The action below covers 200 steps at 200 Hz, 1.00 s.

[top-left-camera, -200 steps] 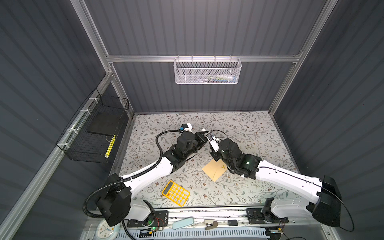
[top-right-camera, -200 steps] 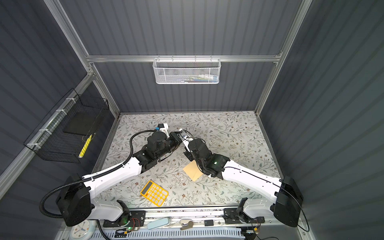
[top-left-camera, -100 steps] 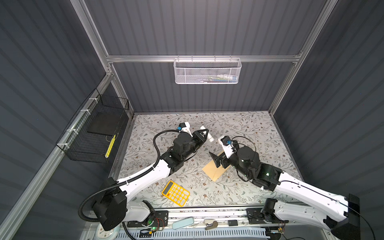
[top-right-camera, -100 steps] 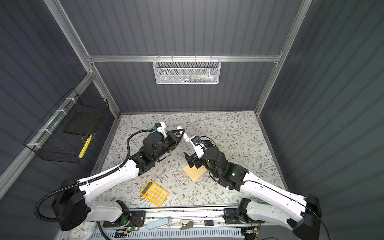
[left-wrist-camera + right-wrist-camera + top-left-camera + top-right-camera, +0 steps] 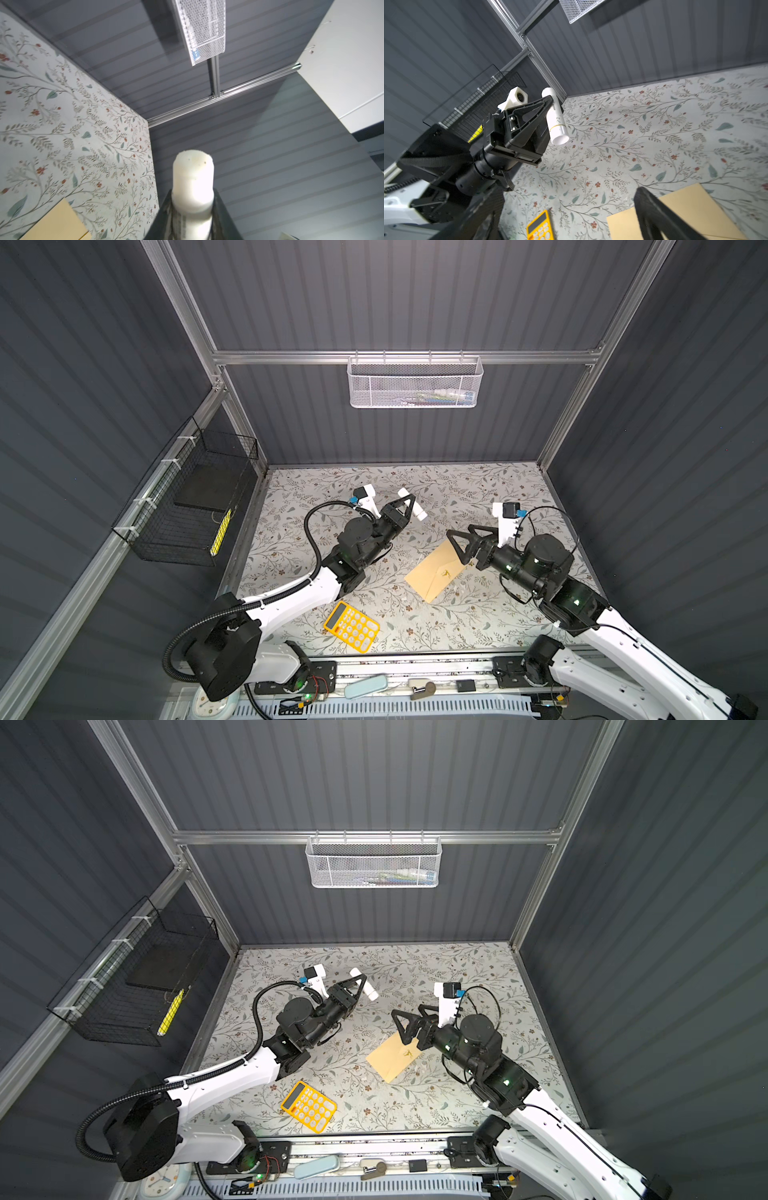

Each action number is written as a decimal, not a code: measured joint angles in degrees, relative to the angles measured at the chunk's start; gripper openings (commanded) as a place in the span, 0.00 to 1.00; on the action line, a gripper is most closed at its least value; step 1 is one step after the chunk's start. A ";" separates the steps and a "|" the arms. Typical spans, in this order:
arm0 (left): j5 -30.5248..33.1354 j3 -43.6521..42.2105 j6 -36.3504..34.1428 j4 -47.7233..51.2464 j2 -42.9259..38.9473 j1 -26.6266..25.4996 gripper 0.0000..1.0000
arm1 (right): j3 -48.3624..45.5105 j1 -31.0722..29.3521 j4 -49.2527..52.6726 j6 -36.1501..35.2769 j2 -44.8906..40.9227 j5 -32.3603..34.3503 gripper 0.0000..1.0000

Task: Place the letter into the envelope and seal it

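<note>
The tan envelope (image 5: 432,576) (image 5: 390,1058) lies flat on the floral table, its small gold mark facing up. Corners of the envelope also show in the left wrist view (image 5: 56,224) and the right wrist view (image 5: 685,209). The letter is out of view. My left gripper (image 5: 409,502) (image 5: 360,982) (image 5: 192,204) (image 5: 548,104) hangs above the table's middle, shut on a white glue-stick tube (image 5: 412,510) (image 5: 365,990) (image 5: 193,180) (image 5: 556,118). My right gripper (image 5: 459,531) (image 5: 406,1011) (image 5: 566,207) stands open and empty over the envelope's far corner.
A yellow calculator (image 5: 351,626) (image 5: 308,1106) (image 5: 539,227) lies near the front edge. A white mesh basket (image 5: 415,381) hangs on the back wall. On the left wall hangs a black wire basket (image 5: 191,506).
The two grippers were together at the tube. My right gripper has opened and drawn back to the right over the envelope. My left gripper has kept the tube and moved slightly up.
</note>
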<state>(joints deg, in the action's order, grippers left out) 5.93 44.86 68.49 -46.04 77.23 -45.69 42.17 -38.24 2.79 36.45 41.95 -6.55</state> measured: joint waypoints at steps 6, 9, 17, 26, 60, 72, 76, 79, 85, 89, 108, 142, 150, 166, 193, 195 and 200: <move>-0.15 0.00 -0.22 -1.46 0.39 0.00 0.00 | 0.00 0.46 -0.13 1.84 0.09 -1.25 0.99; -0.22 0.00 -0.28 -2.21 0.63 0.00 0.00 | 0.00 0.66 -0.20 2.64 0.11 -1.90 0.99; -0.48 0.00 -0.55 -3.87 1.27 0.00 0.00 | 0.00 1.40 -0.74 5.18 0.11 -3.69 0.99; -0.83 0.00 -0.66 -5.86 2.21 0.00 0.00 | -0.09 2.54 -2.21 8.04 0.11 -5.68 0.99; -2.56 0.00 -0.59 -11.85 6.43 0.00 0.00 | -2.40 8.55 -13.73 20.65 1.22 -14.43 0.99; -3.17 0.04 -0.57 -12.94 7.43 0.00 0.00 | -2.64 9.53 -16.61 23.89 2.40 -16.24 0.99; -3.30 0.07 -0.59 -13.18 7.61 0.00 0.00 | -2.64 9.64 -17.29 24.68 2.71 -16.65 0.98; -3.48 0.11 -0.59 -13.38 7.72 0.00 0.00 | -2.62 9.70 -17.86 25.31 3.04 -17.00 0.98; -3.78 0.17 -0.59 -13.51 7.82 0.00 0.00 | -2.62 9.77 -18.78 26.40 3.45 -17.57 0.97; -3.98 0.22 -0.59 -13.64 7.85 0.00 0.00 | -2.62 9.77 -19.32 27.04 3.72 -17.86 0.97; -4.31 0.79 -0.59 -14.60 7.85 0.00 0.00 | -2.67 9.90 -23.21 30.45 5.53 -19.26 0.94; -4.26 1.09 -0.59 -17.25 7.85 0.00 0.00 | -2.93 10.47 -31.58 35.91 11.74 -22.05 0.86; -4.26 1.09 -0.59 -18.01 7.87 -0.02 0.00 | -3.02 10.51 -33.38 37.16 13.25 -22.64 0.85; -4.24 1.09 -0.59 -19.56 7.89 -0.11 0.00 | -3.21 10.51 -36.72 39.32 15.67 -23.52 0.82; -4.24 1.09 -0.63 -20.74 7.89 -0.39 0.00 | -3.32 10.51 -41.59 41.97 17.81 -24.22 0.78; -4.24 1.09 -0.63 -20.76 7.89 -0.42 0.00 | -3.37 10.51 -42.10 42.18 17.92 -24.26 0.78; -4.24 1.09 -0.63 -20.85 7.89 -0.50 0.00 | -3.48 10.51 -43.21 42.73 18.25 -24.41 0.76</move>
<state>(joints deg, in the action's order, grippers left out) 1.69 45.95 67.85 -66.89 85.12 -46.19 38.70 -27.73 -40.42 79.18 60.20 -30.96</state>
